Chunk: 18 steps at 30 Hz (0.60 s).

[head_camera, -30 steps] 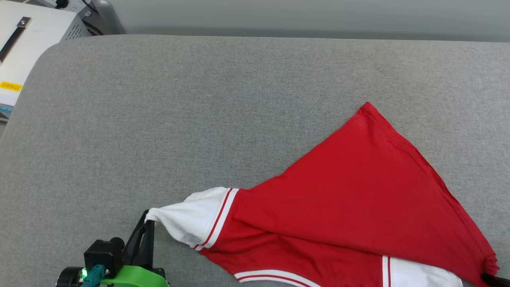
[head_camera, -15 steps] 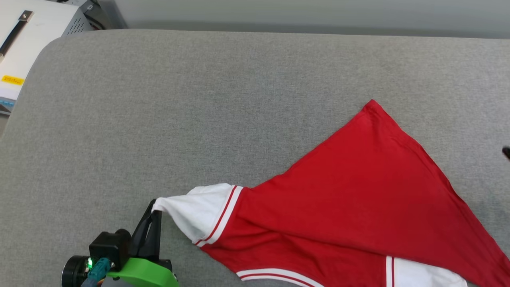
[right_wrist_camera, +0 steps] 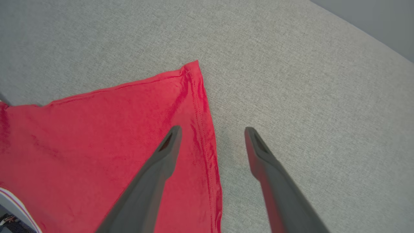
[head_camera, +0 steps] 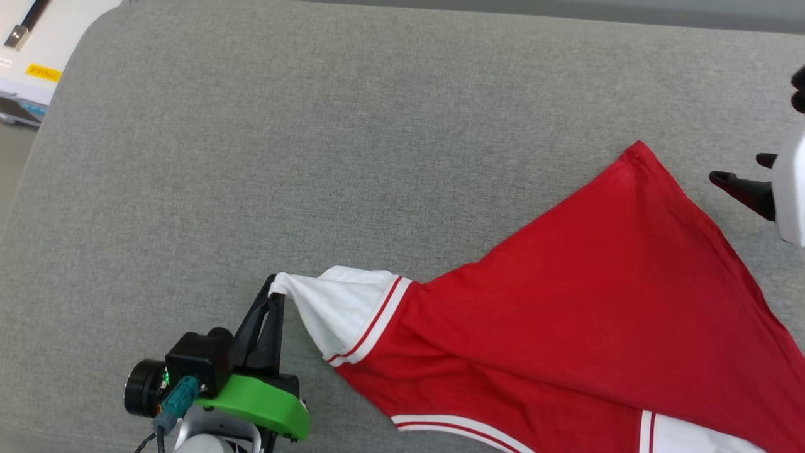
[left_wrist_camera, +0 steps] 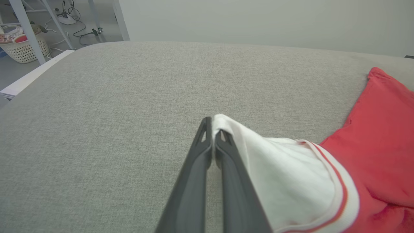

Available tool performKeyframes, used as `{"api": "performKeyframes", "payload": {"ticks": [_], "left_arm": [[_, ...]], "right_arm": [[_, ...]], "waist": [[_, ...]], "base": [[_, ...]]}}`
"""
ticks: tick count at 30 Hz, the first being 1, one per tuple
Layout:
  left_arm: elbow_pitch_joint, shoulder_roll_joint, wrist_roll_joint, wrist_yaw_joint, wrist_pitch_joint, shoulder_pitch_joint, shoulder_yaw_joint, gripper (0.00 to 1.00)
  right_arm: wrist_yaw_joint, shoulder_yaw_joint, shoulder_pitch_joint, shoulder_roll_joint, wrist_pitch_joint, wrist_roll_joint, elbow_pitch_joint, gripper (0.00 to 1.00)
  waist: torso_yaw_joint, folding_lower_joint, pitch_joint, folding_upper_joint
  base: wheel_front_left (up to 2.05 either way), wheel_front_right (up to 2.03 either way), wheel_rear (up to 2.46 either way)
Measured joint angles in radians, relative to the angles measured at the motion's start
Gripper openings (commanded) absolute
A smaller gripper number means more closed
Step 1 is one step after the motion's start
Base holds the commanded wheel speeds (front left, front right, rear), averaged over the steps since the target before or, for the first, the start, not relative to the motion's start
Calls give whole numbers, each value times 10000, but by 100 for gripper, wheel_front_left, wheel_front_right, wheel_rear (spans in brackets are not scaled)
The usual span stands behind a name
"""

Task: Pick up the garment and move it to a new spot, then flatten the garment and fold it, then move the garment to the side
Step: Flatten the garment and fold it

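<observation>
Garment point(head_camera: 566, 314) lies on the grey fabric-covered table point(head_camera: 314, 126), plain red side up, spread in a rough triangle with one pointed corner farthest from the robot. A white sleeve point(head_camera: 343, 308) with red-white striped trim is stretched out from the garment's left side. Left end effector point(head_camera: 275, 296) is pinched narrow on that sleeve's tip, with white cloth between its fingers. A second white sleeve point(head_camera: 692, 437) is at the garment's near edge, cut off by the bottom of the head view. Right end effector point(right_wrist_camera: 212, 129) is spread wide and holds nothing. It sits over the garment's stitched right edge, just below the pointed corner, one finger above red cloth and the other above grey table cover. The tips do not touch down. The table cover is woven grey with rounded corners. Off the table, far left of the garment: white cabinet point(head_camera: 44, 50) with a yellow label, grey floor point(head_camera: 7, 151). Left wrist view, beyond the garment's left: white wicker basket point(left_wrist_camera: 24, 48), white frame legs point(left_wrist_camera: 26, 29), cables point(left_wrist_camera: 69, 19) on the floor, plain pale wall point(left_wrist_camera: 258, 19).
</observation>
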Motion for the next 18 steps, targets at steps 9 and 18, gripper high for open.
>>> {"api": "performKeyframes", "payload": {"ticks": [9,18], "left_arm": [[107,-295,263,-173,-17,-520,-167,0],[301,-474,293,-337,-79,-639,-140,0]], "right_arm": [[0,1601,-1840,832,-274,-558,2393,100],[-8,3198,-2299,997,-1145,-502,4017,100]], "waist": [[494,0,702,0],[764,0,1211,0]], "base": [[0,0,0],[0,0,0]]}}
